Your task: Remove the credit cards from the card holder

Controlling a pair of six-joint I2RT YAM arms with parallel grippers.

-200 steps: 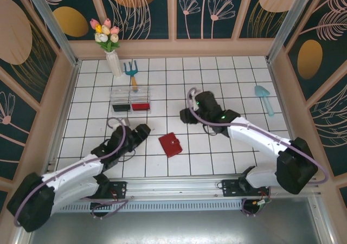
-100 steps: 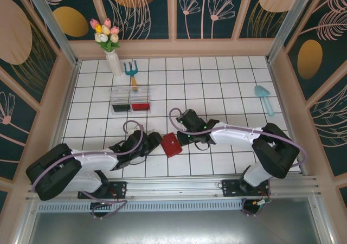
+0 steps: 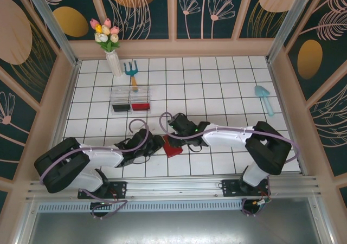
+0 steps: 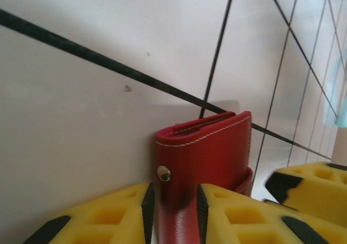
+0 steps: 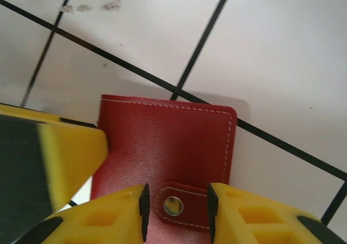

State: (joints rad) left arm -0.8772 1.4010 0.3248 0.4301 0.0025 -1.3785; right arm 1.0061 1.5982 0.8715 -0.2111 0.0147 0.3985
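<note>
Left claw (image 4: 173, 198) clamped on one edge of card holder (image 4: 209, 146). Holder lay on table (image 5: 271, 49), directly ahead of right claw (image 5: 176, 200). Right claw's fingers stood apart, snap tab (image 5: 190, 198) between them, grip on tab unconfirmed. Snap appeared fastened; no cards seen out.

Risks:
- tab slipping from pads on pull
- holder twisting in left claw
- claws colliding, being close together

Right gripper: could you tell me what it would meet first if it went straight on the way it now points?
Probably the card holder: its snap tab lies between the fingers of the right gripper, though depth is unclear.
</note>
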